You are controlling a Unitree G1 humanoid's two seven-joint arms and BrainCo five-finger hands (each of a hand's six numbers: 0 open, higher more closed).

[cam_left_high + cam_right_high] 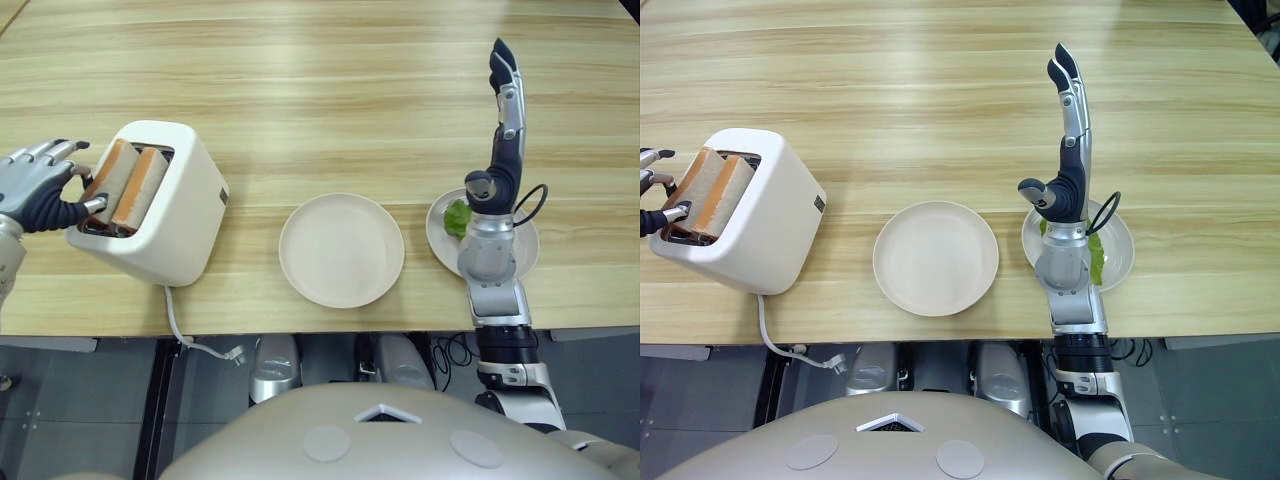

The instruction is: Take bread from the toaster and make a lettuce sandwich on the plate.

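A white toaster (175, 215) stands at the table's left with two bread slices (127, 182) sticking up from its slots. My left hand (40, 185) is at the toaster's left side, its fingers curled against the nearer slice and the slot edge; a firm grip cannot be confirmed. An empty cream plate (341, 249) lies in the middle. To its right a smaller plate (1118, 245) holds green lettuce (457, 217). My right hand (503, 110) stands above that small plate, fingers stretched straight toward the far side, holding nothing.
The toaster's white cord (190, 335) hangs over the table's front edge. Bare wooden tabletop (320, 90) stretches across the far half. My right forearm (490, 255) covers part of the small plate.
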